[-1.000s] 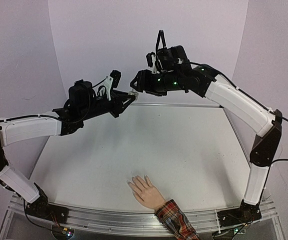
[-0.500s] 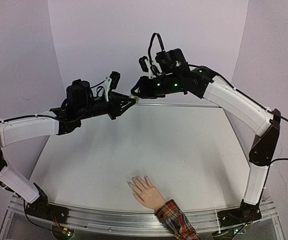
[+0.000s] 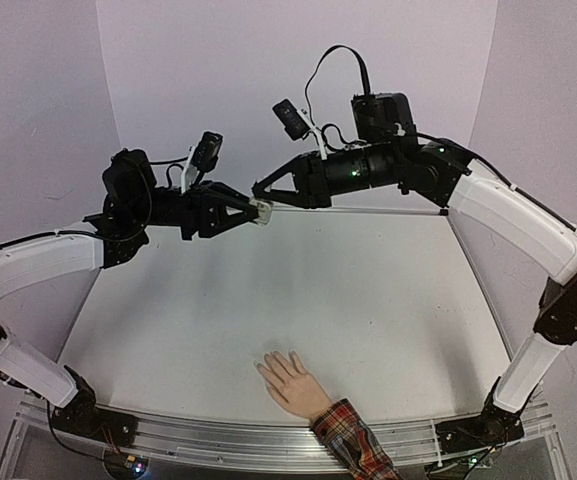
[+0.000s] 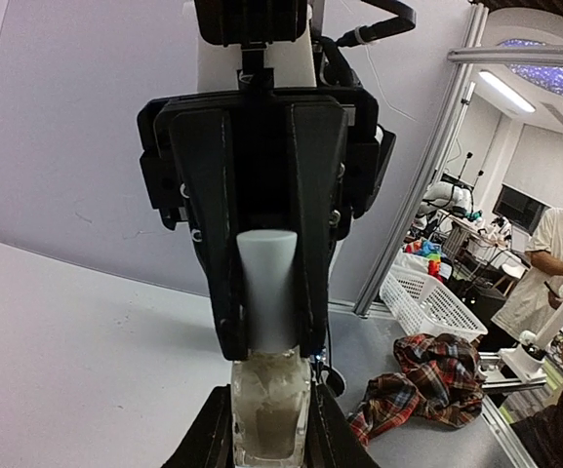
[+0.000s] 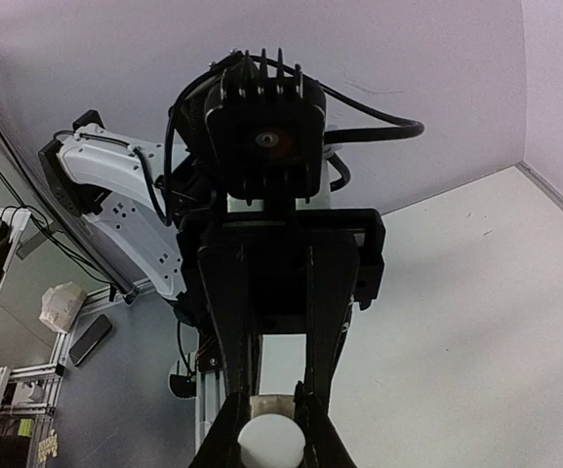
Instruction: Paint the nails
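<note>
Robotics lab: aluminium framing (image 4: pixel 418 175), enclosed white table (image 3: pixel 368 300), onlooker (image 4: pixel 559 253).

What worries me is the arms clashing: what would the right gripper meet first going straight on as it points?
The small bottle, whose white cap the right gripper grips. Right behind it is the left gripper, holding that bottle. No free way ahead.

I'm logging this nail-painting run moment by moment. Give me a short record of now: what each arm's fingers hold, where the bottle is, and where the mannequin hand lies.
left fingers: shut on the polish bottle, gripping its body
right fingers: shut on the white cap
bottle position: in the air above the table, far side
mannequin hand: flat near the front edge, plaid cuff toward the arm bases, apart from both arms
nails: too small to judge paint
</note>
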`<state>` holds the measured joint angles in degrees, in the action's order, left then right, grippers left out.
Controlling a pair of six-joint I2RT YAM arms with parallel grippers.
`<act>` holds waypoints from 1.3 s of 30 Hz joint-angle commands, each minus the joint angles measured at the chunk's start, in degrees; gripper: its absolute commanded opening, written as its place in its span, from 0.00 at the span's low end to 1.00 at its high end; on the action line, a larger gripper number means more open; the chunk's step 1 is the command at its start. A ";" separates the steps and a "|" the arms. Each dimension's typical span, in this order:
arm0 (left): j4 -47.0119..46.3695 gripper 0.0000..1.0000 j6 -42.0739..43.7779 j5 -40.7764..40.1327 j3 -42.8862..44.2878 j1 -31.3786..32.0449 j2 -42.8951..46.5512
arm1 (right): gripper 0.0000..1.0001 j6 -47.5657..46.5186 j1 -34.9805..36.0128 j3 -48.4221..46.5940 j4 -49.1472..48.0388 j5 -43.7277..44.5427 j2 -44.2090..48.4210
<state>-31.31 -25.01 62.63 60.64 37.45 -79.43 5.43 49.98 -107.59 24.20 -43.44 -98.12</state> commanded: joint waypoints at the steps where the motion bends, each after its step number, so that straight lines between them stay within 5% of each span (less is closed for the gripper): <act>1: 4.65 0.00 8.30 -5.72 3.07 -1.15 1.83 | 0.54 3.26 -0.19 1.73 -0.22 7.38 3.40; 4: 10.34 0.00 14.54 -13.80 3.59 -1.14 2.25 | 0.75 8.81 -0.66 2.84 0.70 17.81 4.98; 9: 14.94 0.00 21.05 -24.76 3.32 -0.91 1.88 | 0.84 15.47 -0.87 1.19 5.70 28.62 4.39; 18: 11.72 0.00 24.47 -41.32 3.04 1.18 -0.45 | 0.74 24.69 0.10 -12.01 11.99 35.90 -5.94; 26: 10.57 0.00 24.02 -41.09 4.59 2.13 -3.21 | 0.64 24.54 0.66 -21.69 15.07 37.50 -12.77; 36: 9.67 0.00 22.93 -40.36 5.26 2.55 -4.05 | 0.43 24.26 0.59 -22.31 15.35 33.93 -15.04; 39: 9.61 0.00 22.75 -40.23 5.19 2.56 -3.89 | 0.44 24.11 0.58 -22.46 15.35 33.36 -15.52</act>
<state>-17.82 -1.57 22.27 62.53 39.77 -83.68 29.84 50.28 -127.90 39.62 -8.76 -112.15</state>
